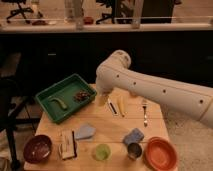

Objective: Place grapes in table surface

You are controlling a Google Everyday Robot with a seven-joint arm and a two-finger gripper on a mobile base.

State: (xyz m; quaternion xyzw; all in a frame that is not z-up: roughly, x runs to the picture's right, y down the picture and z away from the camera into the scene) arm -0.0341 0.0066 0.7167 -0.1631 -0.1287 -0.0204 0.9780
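Observation:
The grapes [80, 95], a small dark reddish cluster, lie in the right part of the green tray [48, 96]. That tray stands on the back left of the table surface [107, 125], a light wooden plank top. My white arm reaches in from the right and bends down over the table's back edge. My gripper [102, 98] hangs just off the tray's right rim, a short way right of the grapes. It is open and holds nothing.
A curved green vegetable [58, 103] also lies in the tray. The table carries utensils [118, 106], a fork [145, 112], a dark red bowl [37, 148], a white packet [67, 144], a green cup [102, 151], a metal cup [133, 150], blue sponges [133, 136] and an orange bowl [160, 153].

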